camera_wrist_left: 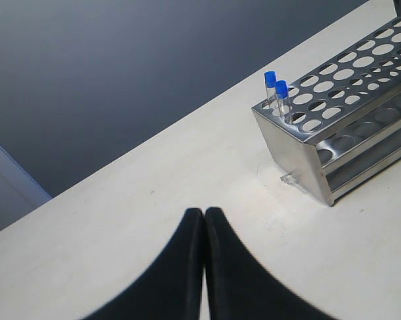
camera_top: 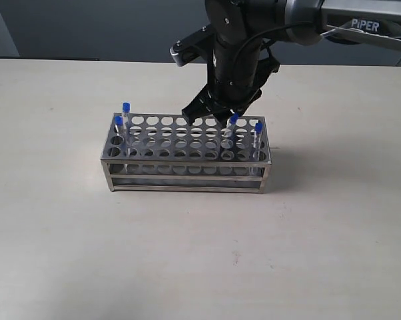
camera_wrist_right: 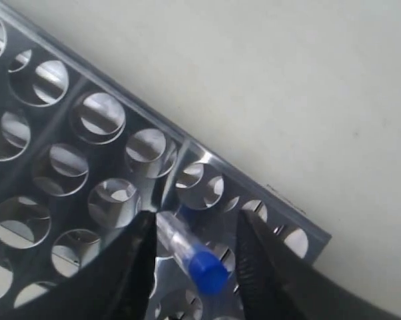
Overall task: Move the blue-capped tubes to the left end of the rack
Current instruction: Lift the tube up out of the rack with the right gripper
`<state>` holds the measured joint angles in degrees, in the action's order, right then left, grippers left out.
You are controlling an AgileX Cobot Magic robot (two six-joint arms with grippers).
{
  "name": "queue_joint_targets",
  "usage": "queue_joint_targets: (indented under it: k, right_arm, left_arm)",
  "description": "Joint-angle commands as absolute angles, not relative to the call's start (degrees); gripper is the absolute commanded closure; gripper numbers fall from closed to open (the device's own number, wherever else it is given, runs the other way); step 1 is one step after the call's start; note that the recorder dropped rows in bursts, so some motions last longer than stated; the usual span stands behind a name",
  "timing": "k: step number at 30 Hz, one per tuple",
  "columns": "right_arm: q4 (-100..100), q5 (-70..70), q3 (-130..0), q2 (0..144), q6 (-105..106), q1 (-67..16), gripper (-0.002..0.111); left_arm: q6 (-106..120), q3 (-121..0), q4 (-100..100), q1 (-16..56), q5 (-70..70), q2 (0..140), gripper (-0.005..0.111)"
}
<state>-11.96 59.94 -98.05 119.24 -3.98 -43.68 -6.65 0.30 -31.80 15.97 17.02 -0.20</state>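
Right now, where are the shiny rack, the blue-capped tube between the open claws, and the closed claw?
rack (camera_top: 187, 175), exterior view, its front side.
blue-capped tube (camera_wrist_right: 207, 270), right wrist view, its blue cap.
left gripper (camera_wrist_left: 204, 212), left wrist view, where the shut fingertips meet.

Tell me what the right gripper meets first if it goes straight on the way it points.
The right gripper straddles, jaws open, a blue-capped tube in the rack, so that tube would enter between the jaws first. They would probably then reach the rack's top plate, though depth is unclear.

light: even, bright | shadows: soft | right wrist view: blurred
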Motion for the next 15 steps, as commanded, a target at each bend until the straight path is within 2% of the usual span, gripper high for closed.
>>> queue_joint_targets:
  k: [1,4,8,15]
  right_arm:
    - [-12.74,60.10,-97.98,118.88,-3.85,-43.38,0.069]
    - [-12.74,60.32,-97.98,119.50,-3.85,-43.38,0.080]
    - [-12.86,59.45,-97.98,119.72,-4.09,-43.38,0.109]
    - [-13.74,61.49,-97.98,119.02,-4.65,-43.38,0.109]
  left_arm:
    - [-6.93,0.00,-31.81,16.18,16.78,0.00,0.106]
    - [-6.93,0.00,-31.81,16.18,16.78,0.00,0.106]
    - [-6.93,0.00,-31.81,16.18,16.78,0.00,0.106]
    - [-6.93,0.00,-31.81,16.18,16.78,0.00,0.106]
